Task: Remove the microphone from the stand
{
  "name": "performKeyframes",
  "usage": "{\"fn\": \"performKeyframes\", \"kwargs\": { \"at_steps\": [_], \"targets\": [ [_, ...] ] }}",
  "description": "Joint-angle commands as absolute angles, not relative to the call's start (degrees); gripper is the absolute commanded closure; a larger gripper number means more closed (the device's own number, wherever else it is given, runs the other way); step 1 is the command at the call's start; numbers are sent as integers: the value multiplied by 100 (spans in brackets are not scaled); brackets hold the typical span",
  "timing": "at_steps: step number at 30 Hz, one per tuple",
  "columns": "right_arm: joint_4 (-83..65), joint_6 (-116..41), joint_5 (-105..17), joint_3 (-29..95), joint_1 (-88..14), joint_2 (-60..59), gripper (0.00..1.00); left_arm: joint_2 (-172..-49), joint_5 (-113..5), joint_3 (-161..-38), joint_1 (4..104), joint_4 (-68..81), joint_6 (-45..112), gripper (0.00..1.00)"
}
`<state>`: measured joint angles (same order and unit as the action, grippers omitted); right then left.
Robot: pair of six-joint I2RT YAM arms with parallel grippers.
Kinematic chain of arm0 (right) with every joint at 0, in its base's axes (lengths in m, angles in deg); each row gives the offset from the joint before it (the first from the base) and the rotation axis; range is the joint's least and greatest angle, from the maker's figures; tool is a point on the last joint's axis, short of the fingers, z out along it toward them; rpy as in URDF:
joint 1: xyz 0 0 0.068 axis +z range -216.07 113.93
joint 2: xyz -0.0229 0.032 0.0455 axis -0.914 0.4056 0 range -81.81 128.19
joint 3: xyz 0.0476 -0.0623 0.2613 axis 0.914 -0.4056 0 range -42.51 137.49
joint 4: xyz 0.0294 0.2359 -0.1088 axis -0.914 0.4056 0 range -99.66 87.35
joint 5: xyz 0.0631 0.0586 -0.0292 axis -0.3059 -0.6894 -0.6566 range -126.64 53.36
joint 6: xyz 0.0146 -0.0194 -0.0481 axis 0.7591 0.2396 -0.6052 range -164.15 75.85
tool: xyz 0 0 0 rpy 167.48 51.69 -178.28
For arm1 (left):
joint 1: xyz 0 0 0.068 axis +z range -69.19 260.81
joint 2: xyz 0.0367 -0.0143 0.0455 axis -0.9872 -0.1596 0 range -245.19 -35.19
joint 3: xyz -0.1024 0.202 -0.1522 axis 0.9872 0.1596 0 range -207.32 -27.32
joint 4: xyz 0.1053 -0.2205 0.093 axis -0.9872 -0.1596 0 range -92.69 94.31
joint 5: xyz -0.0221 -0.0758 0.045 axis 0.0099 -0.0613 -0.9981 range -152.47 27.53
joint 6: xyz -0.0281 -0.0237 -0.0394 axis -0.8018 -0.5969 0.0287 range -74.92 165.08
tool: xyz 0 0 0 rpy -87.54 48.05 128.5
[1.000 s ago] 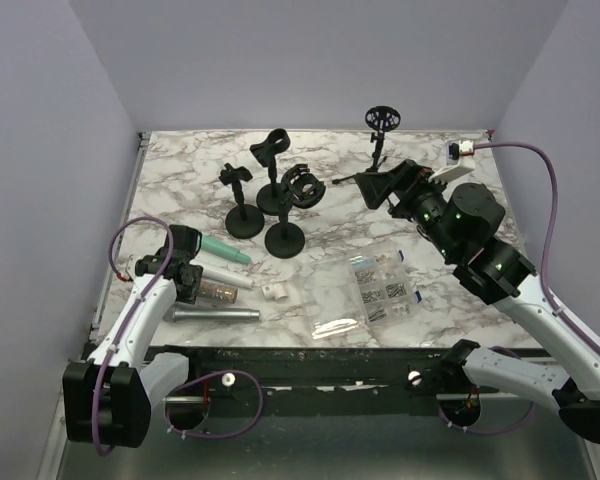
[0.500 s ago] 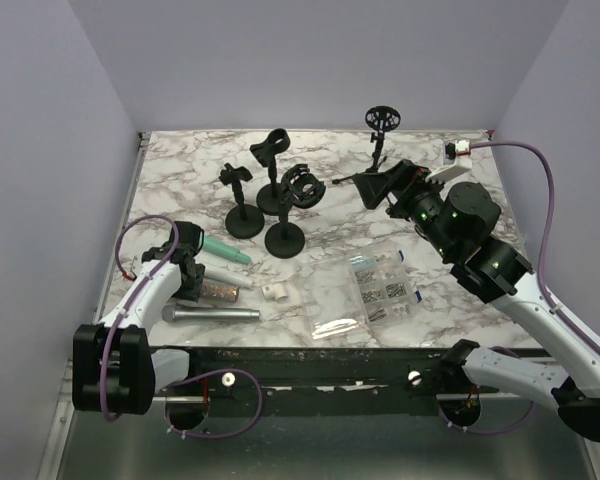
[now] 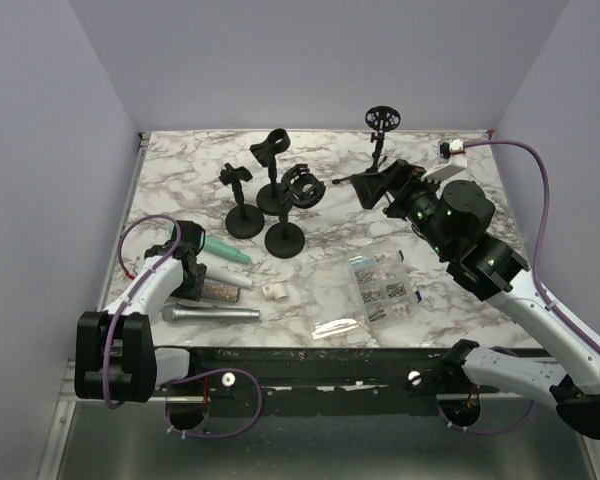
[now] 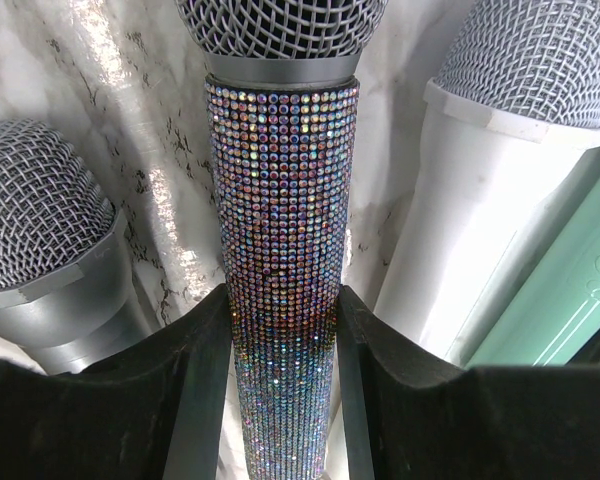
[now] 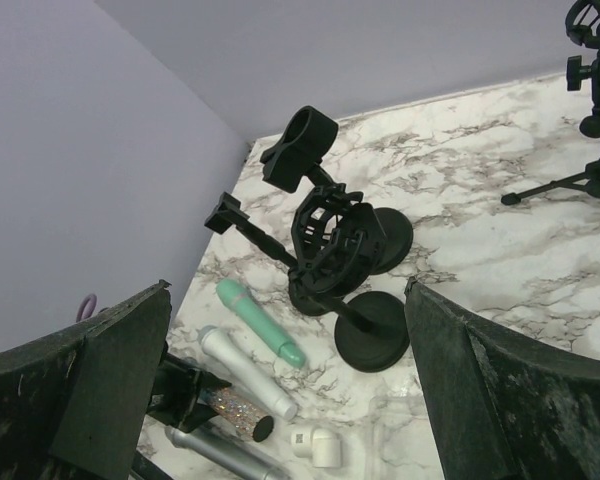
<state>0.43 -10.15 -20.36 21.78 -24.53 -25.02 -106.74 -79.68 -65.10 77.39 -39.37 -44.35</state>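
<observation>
Rhinestone-covered, the microphone (image 4: pixel 283 180) lies flat on the marble table (image 3: pixel 180 170), off any stand, its handle pinched from both sides by the left gripper (image 3: pixel 191 274), so that hand holds it; the task looks all but done. Just beside one finger lies a grey microphone (image 4: pixel 40 250). Past the other finger come a white microphone (image 4: pixel 480 170) and a mint microphone (image 4: pixel 570 290), all crowded close. The danger I see is in letting go: fingers spreading wide would shove these neighbours, and the round handle could roll once freed, so a small opening and a straight lift seem safest. The table's near edge is close behind this hand, leaving room mainly upward. Well ahead of it stand the round-based stands (image 3: pixel 285 240), all empty. Rightmost, the right gripper (image 3: pixel 375 187) hovers spread wide, holding nothing, just beside the tripod stand (image 3: pixel 380 130); a careless swing would tip that, though open marble lies beneath it toward the bag of screws (image 3: pixel 380 285)
</observation>
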Motion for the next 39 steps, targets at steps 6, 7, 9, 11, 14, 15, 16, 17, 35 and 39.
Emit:
{"fn": "performKeyframes", "kwargs": {
  "at_steps": [6, 7, 9, 11, 14, 15, 16, 17, 35, 39],
  "targets": [
    [-51, -1088, -1989, 2232, -2433, -2433, 0, -10538, -7954, -6658, 7808, -3918, -4350, 47],
    [-51, -1083, -1992, 2234, -2437, -2428, 0, -10489, -7927, -6677, 7804, -3924, -4323, 45],
    [-51, -1073, -2008, 2244, -2438, -2441, 0, -10381, -7875, -6739, 7813, -3979, -4316, 39],
    [-51, -1075, -2023, 2266, -2437, -2444, 0, -10232, -7793, -6811, 7822, -4076, -4282, 32],
    [-40, -1083, -2042, 2301, -2432, -2459, 0, -9824, -7750, -7004, 7827, -4360, -4188, 26],
    [-33, -1090, -2039, 2314, -2432, -2464, 0, -9661, -7738, -7087, 7826, -4436, -4144, 26],
    [-27, -1092, -2044, 2323, -2433, -2470, 0, -9449, -7738, -7161, 7824, -4516, -4073, 25],
    [-17, -1109, -2038, 2332, -2437, -2477, 0, -9267, -7733, -7260, 7823, -4595, -3998, 24],
    [1228, -2675, -395, 2675, -2433, -3372, 0, -7414, -3987, -8944, 7821, -648, -220, 2],
    [1642, -2872, 220, 2993, -2437, -3763, 0, -7423, -3560, -9524, 7821, -562, 435, 2]
  ]
}}
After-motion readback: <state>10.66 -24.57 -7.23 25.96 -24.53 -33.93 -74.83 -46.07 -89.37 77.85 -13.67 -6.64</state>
